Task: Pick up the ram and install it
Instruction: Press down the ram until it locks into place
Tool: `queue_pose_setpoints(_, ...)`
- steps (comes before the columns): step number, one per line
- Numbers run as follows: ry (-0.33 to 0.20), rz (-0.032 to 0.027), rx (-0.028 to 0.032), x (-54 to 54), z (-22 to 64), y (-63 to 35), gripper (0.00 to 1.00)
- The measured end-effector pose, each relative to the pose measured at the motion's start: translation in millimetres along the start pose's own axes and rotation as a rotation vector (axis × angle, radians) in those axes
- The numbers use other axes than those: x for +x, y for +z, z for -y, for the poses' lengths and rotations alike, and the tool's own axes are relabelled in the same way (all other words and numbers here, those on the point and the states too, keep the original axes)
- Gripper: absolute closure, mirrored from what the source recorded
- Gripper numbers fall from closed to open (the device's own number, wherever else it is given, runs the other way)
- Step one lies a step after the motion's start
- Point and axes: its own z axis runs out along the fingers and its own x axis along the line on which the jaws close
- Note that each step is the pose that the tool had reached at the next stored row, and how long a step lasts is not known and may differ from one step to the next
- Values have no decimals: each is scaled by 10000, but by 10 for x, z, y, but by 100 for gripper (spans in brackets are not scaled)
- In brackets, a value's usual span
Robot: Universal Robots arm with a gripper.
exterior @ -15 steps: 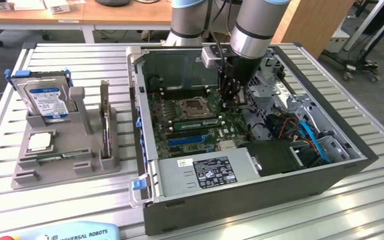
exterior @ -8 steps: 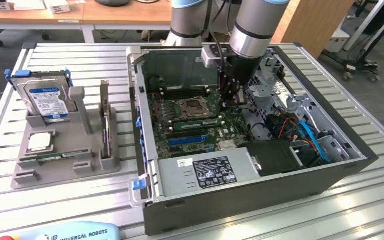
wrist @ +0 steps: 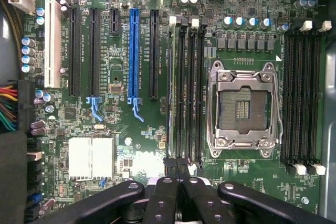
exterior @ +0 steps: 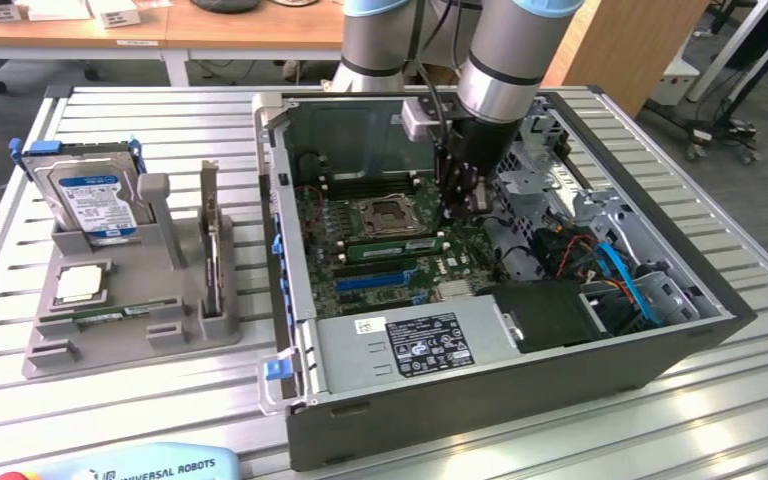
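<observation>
**A:** The gripper (wrist: 177,167) has its two black fingers pressed flat together, and I see nothing between them.

**B:** Where is it?

**A:** Down inside the open computer case (exterior: 491,400), low over the motherboard (wrist: 115,135), right at one end of the ram (wrist: 170,87).

**B:** And the ram itself?

**A:** It stands on edge along the row of black slots between the blue slot (wrist: 133,51) and the processor socket (wrist: 242,109). It lines up with the slot farthest from the socket. I cannot tell whether it is pushed fully home, or whether the fingertips actually touch it.

**B:** What lies beyond that?

**A:** On the far side of the socket is a second bank of black slots (wrist: 304,93). In the exterior view the arm (exterior: 498,60) comes down from above into the case.

**B:** Anything outside the case?

**A:** At the exterior view's left, a grey holder (exterior: 117,350) sits on the slatted table (exterior: 131,410). It carries a hard drive (exterior: 91,200) standing on edge, a small square chip (exterior: 80,283) and another green stick (exterior: 111,315) lying flat, all well apart from the gripper.
</observation>
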Motion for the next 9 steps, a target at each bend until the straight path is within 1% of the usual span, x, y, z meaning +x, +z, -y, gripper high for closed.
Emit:
queue_pose_setpoints(3,0,1,0,0,0,0,90)
queue_pose_setpoints(7,-1,4,1,-1,41,0,90)
queue_pose_setpoints(9,-1,3,1,-1,42,0,90)
